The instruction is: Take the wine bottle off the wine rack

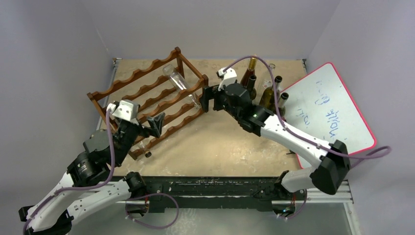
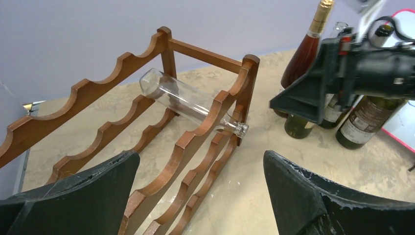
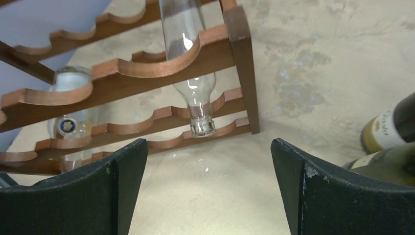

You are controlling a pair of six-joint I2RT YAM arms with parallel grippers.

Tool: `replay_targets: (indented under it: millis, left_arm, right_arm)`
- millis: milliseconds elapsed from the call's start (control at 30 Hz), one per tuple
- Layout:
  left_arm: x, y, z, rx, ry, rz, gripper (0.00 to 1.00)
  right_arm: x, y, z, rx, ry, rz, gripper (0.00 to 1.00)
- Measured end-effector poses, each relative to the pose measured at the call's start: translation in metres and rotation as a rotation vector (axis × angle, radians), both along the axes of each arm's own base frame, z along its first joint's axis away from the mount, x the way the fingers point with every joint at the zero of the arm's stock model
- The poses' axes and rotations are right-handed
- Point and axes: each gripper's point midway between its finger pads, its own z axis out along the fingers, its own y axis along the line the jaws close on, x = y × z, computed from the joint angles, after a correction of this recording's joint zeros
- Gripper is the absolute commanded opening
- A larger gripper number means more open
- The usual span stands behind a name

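The dark reddish-brown wine rack (image 1: 147, 95) stands at the back left of the table, turned at an angle. A clear empty wine bottle (image 1: 180, 82) lies across its middle rails at the right end, neck pointing down toward the near right post. My right gripper (image 1: 208, 99) is open and empty just right of the bottle's mouth. In the right wrist view the bottle (image 3: 188, 58) hangs above and between the open fingers (image 3: 122, 176). My left gripper (image 1: 151, 126) is open and empty at the rack's near side, over the lower rails (image 2: 195, 147); the bottle (image 2: 188, 103) lies ahead.
A second clear bottle (image 3: 68, 122) with a round label lies low in the rack's left part. Several dark and amber bottles (image 1: 262, 88) stand at the back right. A pink-edged whiteboard (image 1: 328, 107) leans at the right wall. Walls enclose the table.
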Motion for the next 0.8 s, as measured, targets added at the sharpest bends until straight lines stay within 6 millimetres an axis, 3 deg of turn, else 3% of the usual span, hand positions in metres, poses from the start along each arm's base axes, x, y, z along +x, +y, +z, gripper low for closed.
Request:
replay_targets:
  millis: [300,433,533,800]
  left_arm:
    - [-0.009,-0.009,0.0,-0.017,0.048,-0.072,1.0]
    - [-0.012,-0.011,0.002,-0.051,0.055,-0.085,1.0]
    - [-0.014,-0.01,0.003,-0.074,0.057,-0.087,1.0]
    - [-0.014,-0.011,0.004,-0.104,0.066,-0.086,1.0]
  right_arm:
    - [0.009,0.035,-0.083,-0.078,0.164,0.105,0.93]
    - [0.011,0.043,-0.108,-0.09,0.22,0.148,0.85]
    - [0.017,0.044,-0.114,-0.082,0.24,0.164,0.83]
    - [0.029,0.058,-0.101,-0.033,0.203,0.211,0.78]
